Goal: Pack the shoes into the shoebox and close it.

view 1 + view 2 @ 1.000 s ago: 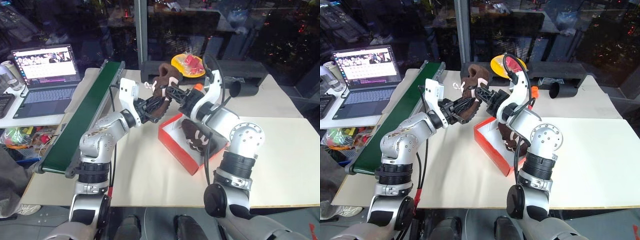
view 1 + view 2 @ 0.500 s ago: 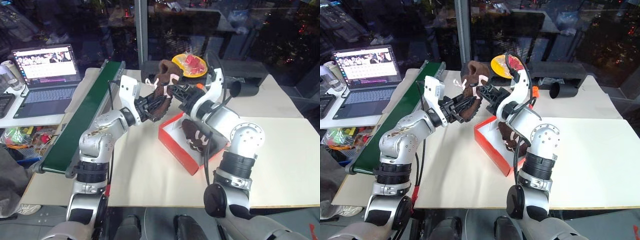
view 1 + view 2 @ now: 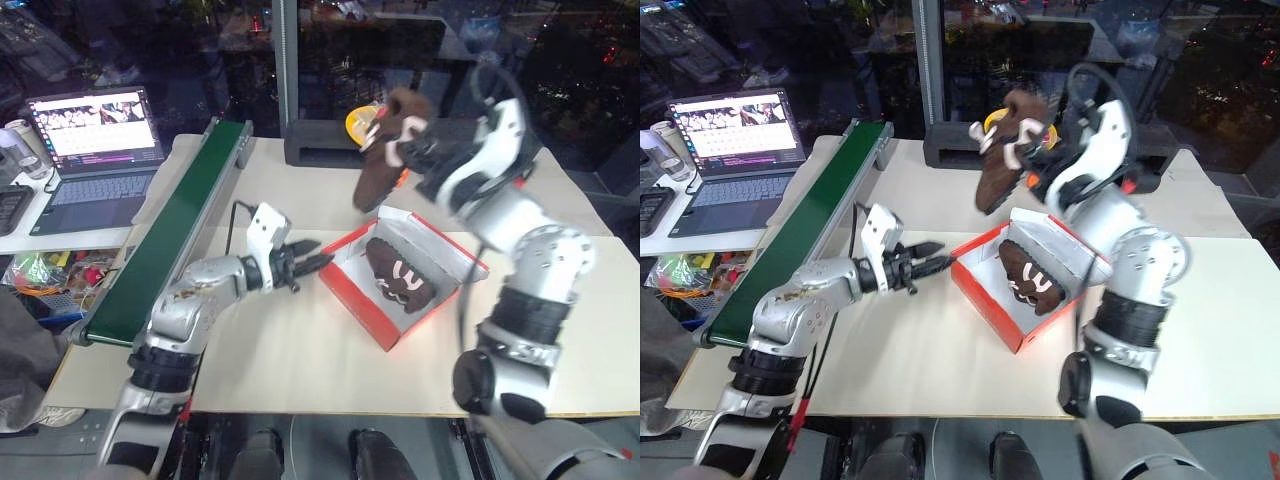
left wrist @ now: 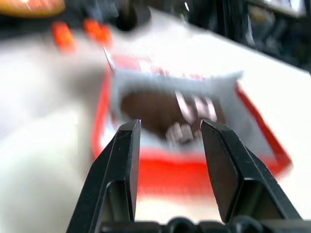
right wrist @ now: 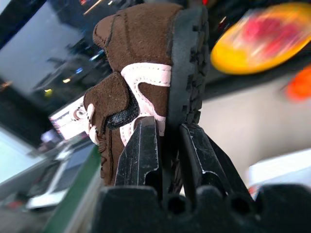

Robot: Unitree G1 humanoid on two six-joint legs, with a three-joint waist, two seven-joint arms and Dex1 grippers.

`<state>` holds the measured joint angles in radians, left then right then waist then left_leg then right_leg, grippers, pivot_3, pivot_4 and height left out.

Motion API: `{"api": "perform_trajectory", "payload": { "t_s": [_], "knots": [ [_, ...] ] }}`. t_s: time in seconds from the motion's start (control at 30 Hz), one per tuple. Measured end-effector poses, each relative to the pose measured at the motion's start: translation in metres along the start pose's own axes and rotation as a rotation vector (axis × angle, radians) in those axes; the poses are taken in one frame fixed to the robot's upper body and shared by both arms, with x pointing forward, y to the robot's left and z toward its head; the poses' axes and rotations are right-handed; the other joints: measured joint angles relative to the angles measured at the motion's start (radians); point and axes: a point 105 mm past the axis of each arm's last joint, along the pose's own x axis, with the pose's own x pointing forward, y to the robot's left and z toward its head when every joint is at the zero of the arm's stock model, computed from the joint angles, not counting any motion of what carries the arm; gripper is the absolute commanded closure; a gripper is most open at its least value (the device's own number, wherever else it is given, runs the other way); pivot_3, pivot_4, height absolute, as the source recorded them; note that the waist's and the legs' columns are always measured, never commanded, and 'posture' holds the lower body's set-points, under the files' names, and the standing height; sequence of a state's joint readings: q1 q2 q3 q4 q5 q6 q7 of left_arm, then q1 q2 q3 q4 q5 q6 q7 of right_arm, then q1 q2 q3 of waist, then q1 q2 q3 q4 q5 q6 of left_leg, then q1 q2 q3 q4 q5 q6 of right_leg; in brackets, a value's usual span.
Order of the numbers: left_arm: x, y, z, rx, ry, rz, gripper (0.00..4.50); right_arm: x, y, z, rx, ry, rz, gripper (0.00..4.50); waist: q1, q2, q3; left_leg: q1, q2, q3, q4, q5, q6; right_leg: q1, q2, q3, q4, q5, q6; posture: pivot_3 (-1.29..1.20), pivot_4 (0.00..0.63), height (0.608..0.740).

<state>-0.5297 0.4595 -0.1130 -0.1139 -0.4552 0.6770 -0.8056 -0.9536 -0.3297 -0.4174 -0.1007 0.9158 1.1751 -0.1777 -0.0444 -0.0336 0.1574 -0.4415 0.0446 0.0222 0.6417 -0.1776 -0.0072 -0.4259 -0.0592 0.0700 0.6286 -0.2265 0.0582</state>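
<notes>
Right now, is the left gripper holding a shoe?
No. The left gripper is open with nothing between its fingers, pointing at the shoebox; the second shoe is clamped in the right gripper.

One dark brown shoe (image 3: 398,277) with white trim lies inside the open red-orange shoebox (image 3: 352,292); the box sits askew on the table. The other shoe (image 3: 385,150) hangs in the air above the box's far side, toe downward.

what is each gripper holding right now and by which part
Right gripper pinches the second shoe by its side next to the sole, above the shoebox. Left gripper holds nothing.
</notes>
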Motion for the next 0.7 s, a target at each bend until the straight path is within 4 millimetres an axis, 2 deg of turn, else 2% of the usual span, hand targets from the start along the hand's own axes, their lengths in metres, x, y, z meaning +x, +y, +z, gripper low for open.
{"api": "perform_trajectory", "payload": {
  "t_s": [0.1, 0.33, 0.43, 0.6, 0.7],
  "knots": [
    [-0.007, -0.007, -0.002, 0.065, 0.026, -0.052, 2.44, -0.004, -0.001, -0.006, -0.161, 0.154, 0.016, 4.16, -0.004, 0.002, 0.001, 0.001, 0.000, 0.001, -0.001, 0.000, 0.000, 0.000, 0.000, 0.001, 0.000, -0.001, -0.001, 0.00, 0.150, 0.740],
    [-0.018, -0.008, -0.014, 0.168, 0.107, -0.098, 2.44, -0.006, -0.010, -0.060, -0.373, 0.541, 0.060, 4.16, 0.001, 0.002, 0.001, 0.000, 0.000, 0.001, -0.001, 0.000, 0.000, 0.000, 0.000, 0.001, -0.001, -0.001, -0.001, 0.00, 0.150, 0.740],
    [-0.020, -0.008, -0.018, 0.168, 0.115, -0.094, 2.44, -0.010, -0.017, -0.071, -0.415, 0.621, 0.064, 4.16, 0.005, 0.002, 0.001, 0.000, 0.000, 0.001, -0.001, -0.001, 0.001, 0.000, 0.000, 0.001, -0.001, -0.001, -0.001, 0.00, 0.150, 0.740],
    [-0.020, -0.007, -0.021, 0.167, 0.124, -0.080, 2.44, -0.013, -0.032, -0.104, -0.500, 0.759, 0.069, 4.16, 0.005, 0.002, 0.001, 0.000, 0.000, 0.001, 0.000, -0.001, 0.001, 0.000, 0.000, 0.001, -0.001, -0.001, -0.001, 0.00, 0.150, 0.740],
    [-0.020, -0.009, -0.023, 0.164, 0.124, -0.082, 2.44, -0.011, -0.030, -0.114, -0.534, 0.783, 0.118, 4.16, 0.005, 0.002, 0.001, 0.000, 0.000, 0.001, 0.000, -0.001, 0.001, 0.000, 0.000, 0.001, 0.000, -0.001, 0.000, 0.00, 0.150, 0.740]
  ]
}}
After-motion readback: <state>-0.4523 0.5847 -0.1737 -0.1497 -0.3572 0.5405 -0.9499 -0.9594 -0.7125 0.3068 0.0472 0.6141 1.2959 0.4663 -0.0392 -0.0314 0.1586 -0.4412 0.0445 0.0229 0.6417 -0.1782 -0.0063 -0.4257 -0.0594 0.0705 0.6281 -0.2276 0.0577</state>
